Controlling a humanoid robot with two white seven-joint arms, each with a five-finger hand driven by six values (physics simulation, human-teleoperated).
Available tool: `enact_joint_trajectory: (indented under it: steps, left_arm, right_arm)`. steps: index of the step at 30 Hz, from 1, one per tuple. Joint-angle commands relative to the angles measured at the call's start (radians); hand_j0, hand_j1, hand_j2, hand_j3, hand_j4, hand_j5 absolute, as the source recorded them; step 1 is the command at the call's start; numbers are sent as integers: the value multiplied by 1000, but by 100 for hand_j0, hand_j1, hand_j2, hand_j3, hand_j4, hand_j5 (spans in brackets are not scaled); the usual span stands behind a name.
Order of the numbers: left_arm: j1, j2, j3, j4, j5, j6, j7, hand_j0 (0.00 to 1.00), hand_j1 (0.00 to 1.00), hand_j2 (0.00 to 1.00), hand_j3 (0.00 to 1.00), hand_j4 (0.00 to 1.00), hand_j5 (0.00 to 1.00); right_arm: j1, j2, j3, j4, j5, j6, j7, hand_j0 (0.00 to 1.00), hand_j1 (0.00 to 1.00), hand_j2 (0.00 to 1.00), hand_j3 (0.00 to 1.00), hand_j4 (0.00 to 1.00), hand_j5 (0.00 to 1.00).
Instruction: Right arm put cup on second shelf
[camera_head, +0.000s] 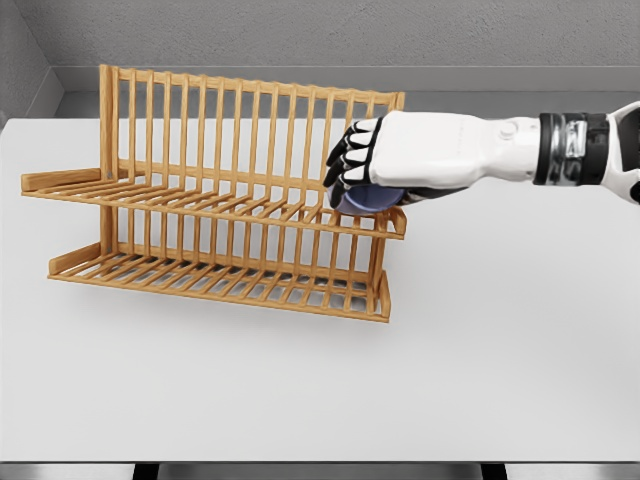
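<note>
Head view of a white table (500, 380) bearing a wooden two-tier rack (215, 215) with slatted shelves and a slatted back. The right arm enters from the right edge and reaches leftward; the right hand (375, 165) is at the right end of the upper shelf (200, 200), fingers (345, 160) curled down around a small blue cup (365, 200). Only the cup's lower part shows beneath the palm; it appears to sit at or just above the slats, near the shelf's front rail, but contact with the shelf cannot be told from this angle. The left arm is not visible. The cup looks rigid, smooth and light, so a wrap of the fingers around its side wall, as seen here, should hold it without much force; a smooth wall may slip if the hold is loosened unevenly. Because the shelf is slatted and slightly tilted, the cup's base should bridge several slats before release, or it may tip or roll toward the front rail. The placement seems nearly complete, with only lowering and release remaining.
</note>
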Motion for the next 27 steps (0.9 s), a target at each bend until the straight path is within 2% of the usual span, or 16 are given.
enact_joint_trajectory:
  steps: [1, 5, 6, 7, 15, 19, 21, 22, 23, 24, 25, 26, 27]
  left_arm:
    - [0, 0, 0, 0, -1, 0, 0, 100, 100, 100, 100, 100, 100]
    - [0, 0, 0, 0, 0, 0, 0, 100, 100, 100, 100, 100, 100]
    - [0, 0, 0, 0, 0, 0, 0, 100, 100, 100, 100, 100, 100]
    - [0, 0, 0, 0, 0, 0, 0, 100, 100, 100, 100, 100, 100]
    - [0, 0, 0, 0, 0, 0, 0, 100, 100, 100, 100, 100, 100]
    - [0, 0, 0, 0, -1, 0, 0, 100, 100, 100, 100, 100, 100]
    - [0, 0, 0, 0, 0, 0, 0, 100, 100, 100, 100, 100, 100]
    - [0, 0, 0, 0, -1, 0, 0, 100, 100, 100, 100, 100, 100]
    - [0, 0, 0, 0, -1, 0, 0, 100, 100, 100, 100, 100, 100]
    - [0, 0, 0, 0, 0, 0, 0, 100, 100, 100, 100, 100, 100]
    - [0, 0, 0, 0, -1, 0, 0, 100, 100, 100, 100, 100, 100]
    - [0, 0, 0, 0, 0, 0, 0, 100, 100, 100, 100, 100, 100]
    - [0, 0, 0, 0, 0, 0, 0, 100, 100, 100, 100, 100, 100]
  right_arm:
    - [0, 1, 15, 0, -5, 6, 2, 66, 66, 66, 66, 66, 66]
    - [2, 1, 24, 0, -2, 8, 2, 68, 68, 68, 68, 68, 68]
    - [2, 1, 24, 1, -2, 9, 2, 74, 74, 74, 74, 74, 74]
    - [2, 1, 24, 0, -2, 8, 2, 100, 100, 100, 100, 100, 100]
    - [-9, -8, 5, 0, -5, -6, 2, 100, 100, 100, 100, 100, 100]
    - [-8, -16, -124, 0, -8, -31, 2, 100, 100, 100, 100, 100, 100]
    - [2, -45, -213, 0, -9, -31, 2, 100, 100, 100, 100, 100, 100]
    - [15, -83, -256, 0, -11, -31, 2, 100, 100, 100, 100, 100, 100]
    - [54, -127, -308, 0, -12, -31, 2, 100, 100, 100, 100, 100, 100]
    - [138, -177, -414, 1, -12, -31, 2, 100, 100, 100, 100, 100, 100]
    - [247, -184, -524, 3, -14, -31, 2, 100, 100, 100, 100, 100, 100]
    - [371, -171, -649, 5, -14, -31, 2, 100, 100, 100, 100, 100, 100]
    - [455, -135, -753, 3, -12, -31, 2, 100, 100, 100, 100, 100, 100]
